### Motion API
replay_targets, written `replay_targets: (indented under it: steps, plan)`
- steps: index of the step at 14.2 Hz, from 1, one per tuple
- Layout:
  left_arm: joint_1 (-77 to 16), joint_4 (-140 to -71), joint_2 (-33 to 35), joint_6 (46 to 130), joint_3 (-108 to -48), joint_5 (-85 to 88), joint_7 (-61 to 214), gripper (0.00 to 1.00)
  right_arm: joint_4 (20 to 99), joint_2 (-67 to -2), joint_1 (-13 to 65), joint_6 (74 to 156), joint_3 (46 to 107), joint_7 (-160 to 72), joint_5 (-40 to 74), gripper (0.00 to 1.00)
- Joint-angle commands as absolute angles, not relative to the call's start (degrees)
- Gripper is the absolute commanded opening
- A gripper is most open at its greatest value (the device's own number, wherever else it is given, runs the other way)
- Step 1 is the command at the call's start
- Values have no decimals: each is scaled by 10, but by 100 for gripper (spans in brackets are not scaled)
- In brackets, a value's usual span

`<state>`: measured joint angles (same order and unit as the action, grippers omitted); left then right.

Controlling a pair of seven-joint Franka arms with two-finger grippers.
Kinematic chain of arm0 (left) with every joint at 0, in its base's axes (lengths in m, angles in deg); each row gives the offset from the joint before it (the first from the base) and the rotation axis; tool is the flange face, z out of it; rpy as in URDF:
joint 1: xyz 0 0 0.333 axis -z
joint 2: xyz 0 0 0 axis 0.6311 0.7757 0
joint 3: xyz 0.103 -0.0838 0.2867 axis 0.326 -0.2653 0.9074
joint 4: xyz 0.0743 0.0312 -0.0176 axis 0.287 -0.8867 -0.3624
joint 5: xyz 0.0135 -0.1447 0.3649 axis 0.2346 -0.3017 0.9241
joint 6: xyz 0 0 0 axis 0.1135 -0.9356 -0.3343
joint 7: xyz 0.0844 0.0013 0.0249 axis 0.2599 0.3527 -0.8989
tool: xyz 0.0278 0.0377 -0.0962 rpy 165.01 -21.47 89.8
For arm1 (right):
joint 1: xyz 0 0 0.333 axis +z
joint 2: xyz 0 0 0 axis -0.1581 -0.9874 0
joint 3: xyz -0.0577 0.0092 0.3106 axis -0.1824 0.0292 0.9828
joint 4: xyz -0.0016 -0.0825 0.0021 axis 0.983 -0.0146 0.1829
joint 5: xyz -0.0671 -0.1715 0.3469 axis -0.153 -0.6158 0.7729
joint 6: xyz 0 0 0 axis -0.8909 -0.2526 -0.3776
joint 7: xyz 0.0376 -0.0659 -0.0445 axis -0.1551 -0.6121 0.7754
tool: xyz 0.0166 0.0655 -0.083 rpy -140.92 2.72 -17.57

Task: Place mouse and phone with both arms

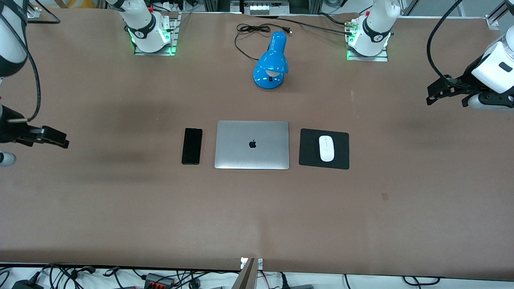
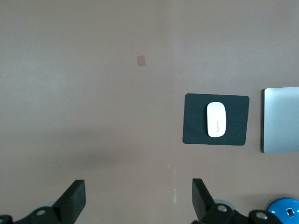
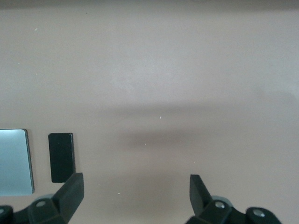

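Laptop [image 1: 252, 145] at table's [image 1: 120, 208] middle. Phone [image 1: 192, 146] just beside it, toward right arm's end. Mat [image 1: 341, 158] beside it toward left arm's end, mouse [image 1: 326, 148] on mat. Lamp [image 1: 272, 62] farther from camera than laptop.

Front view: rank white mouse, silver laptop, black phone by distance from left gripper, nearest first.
From the open left gripper, over the table's left-arm end:
1. White oval mouse, on the black square mat.
2. Closed silver laptop, table centre.
3. Slim black phone, toward the right arm's end.

A robotics lab with a staged desk: two white arms [image 1: 371, 28] are bolted by metal base plates, lit green, to a wide brown surface [image 1: 257, 216], aluminium framing and loose cables line its edges, and a closed laptop [image 1: 252, 145] and blue desk lamp [image 1: 271, 64] stand as props.
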<state>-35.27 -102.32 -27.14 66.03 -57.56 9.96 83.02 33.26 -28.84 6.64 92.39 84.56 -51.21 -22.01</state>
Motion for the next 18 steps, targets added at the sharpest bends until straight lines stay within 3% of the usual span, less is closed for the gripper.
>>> replay_targets:
  steps: [1, 5, 12, 18]
  plan:
    - [-354, -1000, -258, 647, -576, 110, 841, 100, 395, -226, 78, 947, 829, -488, -222, 100]
    - [-354, -1000, -258, 646, -576, 110, 839, 100, 406, -212, 60, 939, 829, -456, -221, 100]
    - [-356, -995, -260, 620, -577, 109, 836, 100, 614, -74, 62, 1010, 829, -456, -221, 100]
    - [-356, -993, -259, 617, -576, 108, 839, 100, 627, -68, 63, 1002, 830, -457, -220, 100]
